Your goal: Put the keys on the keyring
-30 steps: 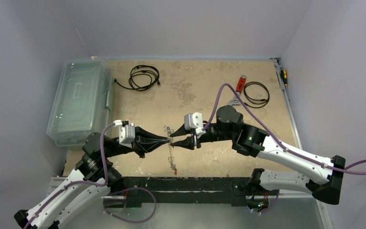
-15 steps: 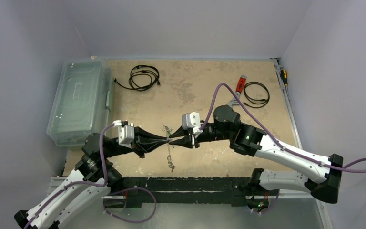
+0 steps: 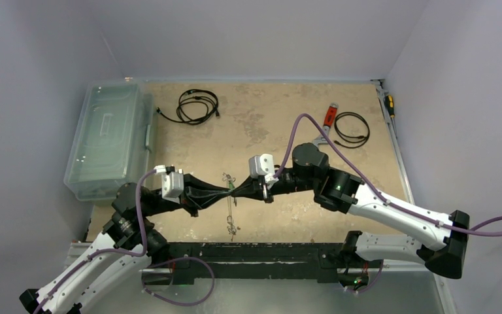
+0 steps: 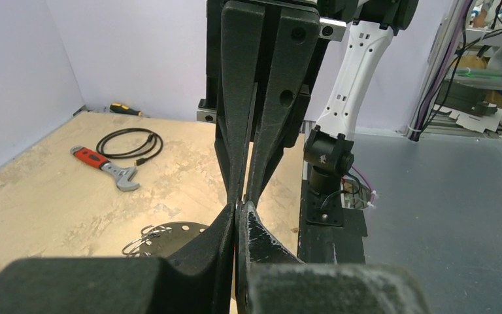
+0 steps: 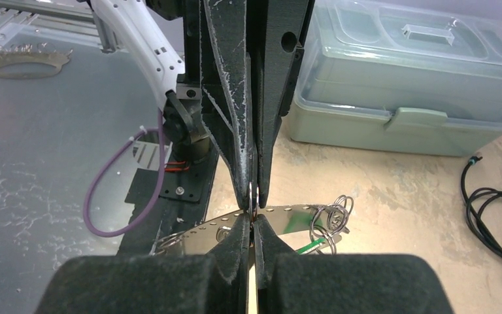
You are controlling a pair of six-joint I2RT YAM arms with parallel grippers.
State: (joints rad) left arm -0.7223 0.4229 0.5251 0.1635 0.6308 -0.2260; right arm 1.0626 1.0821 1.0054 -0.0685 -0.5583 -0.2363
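Note:
The keyring [image 3: 231,212] shows in the top view as a thin line held above the table. In the right wrist view it is a flat perforated metal band [image 5: 287,214]. It carries small wire rings [image 5: 332,219] and a key with a green tag [image 5: 308,247]. Part of it shows in the left wrist view [image 4: 170,235]. My left gripper [image 3: 229,191] [image 4: 238,208] is shut on the keyring. My right gripper [image 3: 238,191] [image 5: 253,221] is shut on it too, tip to tip with the left. Other keys are too small to make out.
A clear plastic bin [image 3: 108,140] stands at the left. Black cable coils lie at the back [image 3: 197,104] and back right [image 3: 351,127], beside a red-handled wrench [image 3: 327,121] and a screwdriver [image 3: 389,104]. The black base bar [image 3: 255,252] runs along the near edge.
My right gripper was open beside the keyring; it has closed, meeting the left gripper's tips. The keyring's lower end has swung slightly left.

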